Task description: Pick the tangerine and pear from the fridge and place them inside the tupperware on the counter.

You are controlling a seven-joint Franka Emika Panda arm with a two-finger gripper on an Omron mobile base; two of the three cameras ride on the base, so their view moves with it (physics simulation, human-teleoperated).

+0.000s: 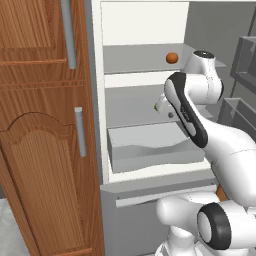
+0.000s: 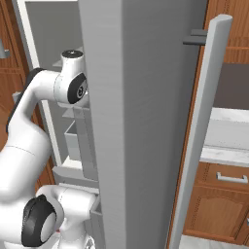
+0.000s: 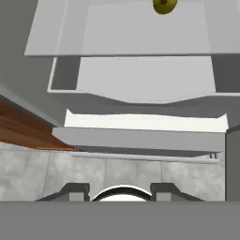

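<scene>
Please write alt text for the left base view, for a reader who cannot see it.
The white robot arm reaches into the open fridge, where a tangerine sits on the upper shelf above a grey drawer. Wooden cabinets stand left.

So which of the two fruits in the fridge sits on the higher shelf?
The tangerine, the round orange one; the yellow-green pear lies one shelf lower, partly behind the arm.

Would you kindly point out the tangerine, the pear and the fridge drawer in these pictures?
tangerine (image 1: 172, 58): left base view, middle of the orange fruit on the upper shelf.
pear (image 3: 164, 5): hand view, its yellow-green skin at the top edge.
drawer (image 1: 150, 145): left base view, its grey front wall.
</scene>
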